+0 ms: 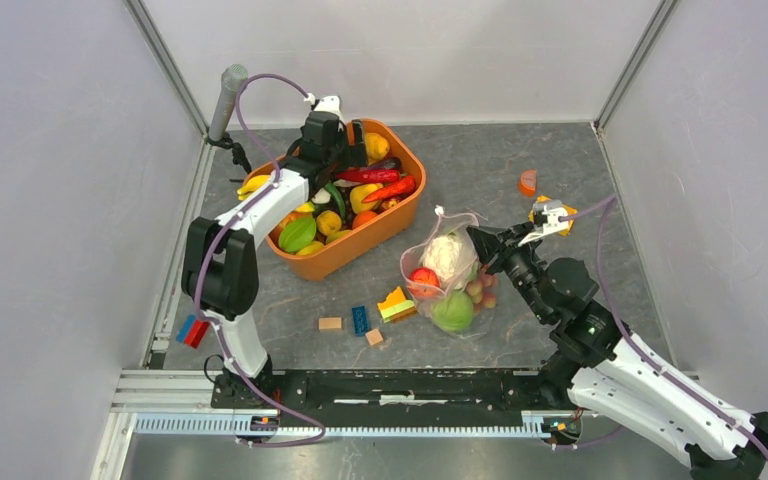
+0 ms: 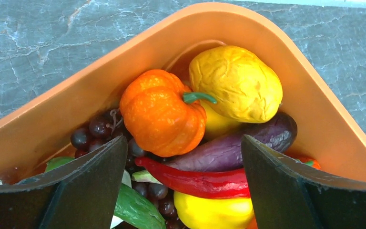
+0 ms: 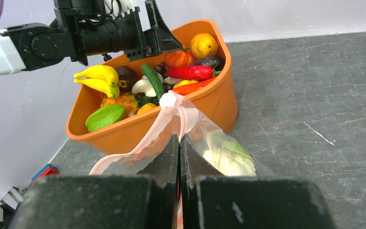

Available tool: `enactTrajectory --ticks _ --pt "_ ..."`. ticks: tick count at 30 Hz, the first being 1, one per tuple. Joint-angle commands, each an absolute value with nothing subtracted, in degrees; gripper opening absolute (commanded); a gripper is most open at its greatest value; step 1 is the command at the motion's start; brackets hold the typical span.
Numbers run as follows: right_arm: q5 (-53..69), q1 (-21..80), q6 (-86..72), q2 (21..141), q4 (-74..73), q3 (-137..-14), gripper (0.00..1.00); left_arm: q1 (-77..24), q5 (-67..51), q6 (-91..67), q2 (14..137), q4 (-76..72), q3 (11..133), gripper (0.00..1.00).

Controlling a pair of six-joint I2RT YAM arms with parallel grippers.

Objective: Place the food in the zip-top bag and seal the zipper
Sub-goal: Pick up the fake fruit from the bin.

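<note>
Top view: zip-top bag [image 1: 447,285] lies just right of the orange tub [image 1: 400,215], with some food [image 1: 452,312] inside. The right gripper [image 1: 477,237] is at the bag's mouth edge.

Left wrist: left gripper [image 2: 183,148] has its jaws wide and holds nothing, poised over the pumpkin [image 2: 162,117] in the tub's corner. I'd centre on the pumpkin, clear of the wall, before closing.

Right wrist: jaws pinched tight on the pink zipper [image 3: 143,143].
</note>
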State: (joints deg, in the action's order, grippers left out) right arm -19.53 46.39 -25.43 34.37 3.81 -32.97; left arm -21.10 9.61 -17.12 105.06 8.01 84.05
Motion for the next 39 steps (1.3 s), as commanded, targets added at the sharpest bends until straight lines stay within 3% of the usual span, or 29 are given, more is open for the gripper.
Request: enactTrajectory --ticks 1,9,12,16,20,23,39 --pt "-20.71 46.48 -25.32 32.67 6.15 -34.24 0.0 -19.96 10.33 -20.7 107.22 5.53 86.98 0.91" --pt "-19.9 46.49 -25.56 33.63 5.49 -34.94 0.0 -19.28 12.89 -24.82 113.08 4.97 90.49 0.88" --pt "-19.91 46.49 -25.93 33.34 5.89 -34.03 0.0 -19.29 12.41 -24.81 114.75 6.66 92.28 0.78" --pt "-20.41 46.49 -25.7 32.98 5.8 -33.9 0.0 -19.34 12.51 -24.87 112.53 4.02 87.95 0.56" --pt "-19.92 46.54 -25.81 32.82 5.67 -34.1 0.0 -19.29 10.19 -23.26 109.65 1.16 84.63 0.25" --pt "-19.84 46.51 -26.23 32.3 5.47 -33.8 0.0 -19.33 8.15 -23.03 106.24 0.55 82.23 0.16" --pt "-19.4 46.5 -27.8 31.08 4.41 -33.15 0.0 -19.37 -4.36 -19.74 89.49 -2.94 70.23 0.12"
